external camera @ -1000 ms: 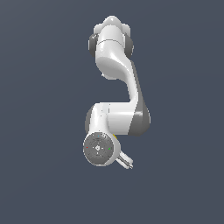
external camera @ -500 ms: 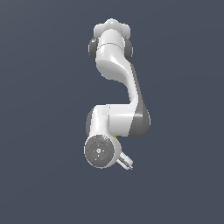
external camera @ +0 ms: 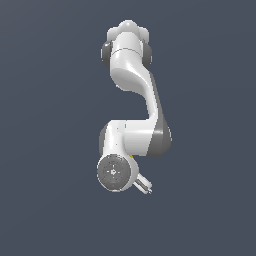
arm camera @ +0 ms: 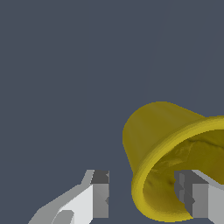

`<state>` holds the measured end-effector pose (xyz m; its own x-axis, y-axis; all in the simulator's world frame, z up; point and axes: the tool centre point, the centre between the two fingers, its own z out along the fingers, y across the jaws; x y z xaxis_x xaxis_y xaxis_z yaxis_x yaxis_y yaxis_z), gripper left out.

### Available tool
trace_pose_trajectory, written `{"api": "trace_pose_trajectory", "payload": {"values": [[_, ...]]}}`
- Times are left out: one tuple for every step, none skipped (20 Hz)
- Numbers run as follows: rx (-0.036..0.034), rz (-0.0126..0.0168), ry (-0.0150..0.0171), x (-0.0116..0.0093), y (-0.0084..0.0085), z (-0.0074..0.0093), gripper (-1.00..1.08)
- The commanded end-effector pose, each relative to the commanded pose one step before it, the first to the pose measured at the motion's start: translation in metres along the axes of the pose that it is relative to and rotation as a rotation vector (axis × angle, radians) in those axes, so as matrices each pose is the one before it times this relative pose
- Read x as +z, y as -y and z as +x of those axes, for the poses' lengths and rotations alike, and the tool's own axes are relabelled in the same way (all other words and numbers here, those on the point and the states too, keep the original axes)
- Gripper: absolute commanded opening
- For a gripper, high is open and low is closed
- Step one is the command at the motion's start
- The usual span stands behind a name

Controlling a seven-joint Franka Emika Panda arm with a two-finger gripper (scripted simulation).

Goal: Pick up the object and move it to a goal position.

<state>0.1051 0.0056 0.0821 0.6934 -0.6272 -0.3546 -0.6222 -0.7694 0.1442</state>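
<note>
In the wrist view the object, a mustard-yellow cup (arm camera: 153,131), lies tilted with its hollow mouth turned toward the camera. My gripper (arm camera: 142,192) is open and straddles the cup's rim wall. One fingertip (arm camera: 192,194) is inside the mouth and the other fingertip (arm camera: 100,192) is outside the wall, with a gap left on that side. In the exterior view the wrist flange hides most of the gripper (external camera: 144,185). Only a yellow sliver of the cup (external camera: 131,156) shows at the flange's edge.
The white arm (external camera: 132,75) reaches from the top of the exterior view down to its round wrist flange (external camera: 116,172). A plain dark grey surface (external camera: 50,150) fills the rest of both views.
Over the last second the wrist flange shifted slightly toward the exterior view's right, and a yellow sliver of the cup stayed in sight beside it. Little has moved in the last half second.
</note>
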Motion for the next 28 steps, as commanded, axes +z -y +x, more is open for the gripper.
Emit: {"api": "trace_pose_trajectory", "payload": {"values": [[-0.00009, -0.00015, 0.00016, 0.00342, -0.00001, -0.00032, 0.28], [0.00066, -0.00014, 0.00014, 0.00202, -0.00026, 0.00021, 0.28], [0.0, 0.0, 0.0, 0.00215, 0.0, -0.00013, 0.28], [0.0, 0.0, 0.0, 0.00216, 0.00001, -0.00013, 0.28], [0.0, 0.0, 0.0, 0.00211, 0.00002, -0.00012, 0.28], [0.0, 0.0, 0.0, 0.00205, 0.00003, -0.0001, 0.28], [0.00064, -0.00016, 0.00021, 0.00213, -0.00021, 0.00027, 0.28], [0.0, 0.0, 0.0, 0.00187, 0.00006, -0.00006, 0.28], [0.0, 0.0, 0.0, 0.00176, 0.00008, -0.00004, 0.28], [0.0, 0.0, 0.0, 0.00164, 0.0001, -0.00001, 0.28], [0.0, 0.0, 0.0, 0.00149, 0.00012, 0.00002, 0.28], [0.0, 0.0, 0.0, 0.00133, 0.00013, 0.00004, 0.28], [0.0, 0.0, 0.0, 0.00111, 0.00014, 0.00006, 0.28], [0.0, 0.0, 0.0, 0.00078, 0.00012, 0.00006, 0.28], [0.0, 0.0, 0.0, 0.00028, 0.00005, 0.00003, 0.28], [0.0, 0.0, 0.0, 0.0, 0.0, 0.0, -1.0], [0.0, 0.0, 0.0, 0.0, 0.0, 0.0, -1.0], [0.0, 0.0, 0.0, 0.0, 0.0, 0.0, -1.0], [0.0, 0.0, 0.0, 0.0, 0.0, 0.0, -1.0], [0.0, 0.0, 0.0, 0.0, 0.0, 0.0, -1.0], [0.0, 0.0, 0.0, 0.0, 0.0, 0.0, -1.0], [0.0, 0.0, 0.0, 0.0, 0.0, 0.0, -1.0], [0.0, 0.0, 0.0, 0.0, 0.0, 0.0, -1.0], [0.0, 0.0, 0.0, 0.0, 0.0, 0.0, -1.0], [0.0, 0.0, 0.0, 0.0, 0.0, 0.0, -1.0], [0.0, 0.0, 0.0, -0.00005, -0.00002, 0.00002, -1.0], [0.00055, 0.00022, 0.00035, -0.00001, -0.00031, 0.00029, -1.0], [0.0, 0.0, 0.0, -0.00021, 0.00004, -0.00018, -1.0]]}}
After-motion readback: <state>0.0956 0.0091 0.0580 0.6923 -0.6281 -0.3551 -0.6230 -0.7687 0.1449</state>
